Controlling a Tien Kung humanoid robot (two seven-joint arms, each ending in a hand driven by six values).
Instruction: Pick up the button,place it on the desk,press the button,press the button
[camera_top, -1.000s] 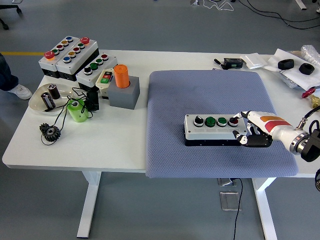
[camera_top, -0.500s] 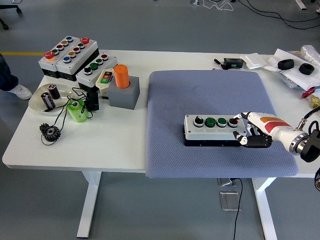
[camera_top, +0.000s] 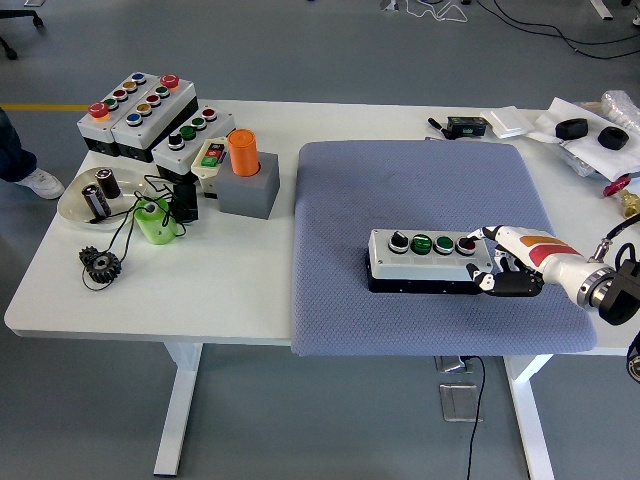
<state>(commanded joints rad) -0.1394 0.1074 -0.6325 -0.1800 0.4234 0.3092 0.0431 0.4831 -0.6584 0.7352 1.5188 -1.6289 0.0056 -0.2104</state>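
The button box (camera_top: 432, 258) lies on the grey mat (camera_top: 425, 240) on the worktop (camera_top: 200, 280). The right hand (camera_top: 508, 262) is at its right end, one fingertip on the red button (camera_top: 467, 243).

The white surface (camera_top: 240, 285) filled most of the frame. A grey-blue mat (camera_top: 420, 200) lay over its right half, overhanging the near edge. In the upper left sat three grey button boxes (camera_top: 140, 110), a grey block (camera_top: 250, 190) with an orange cylinder (camera_top: 243, 152), a white dish (camera_top: 75, 205), a green cylinder (camera_top: 155, 222) and a black gear (camera_top: 100, 264). Small black and white items (camera_top: 590, 128) lay in the upper right.
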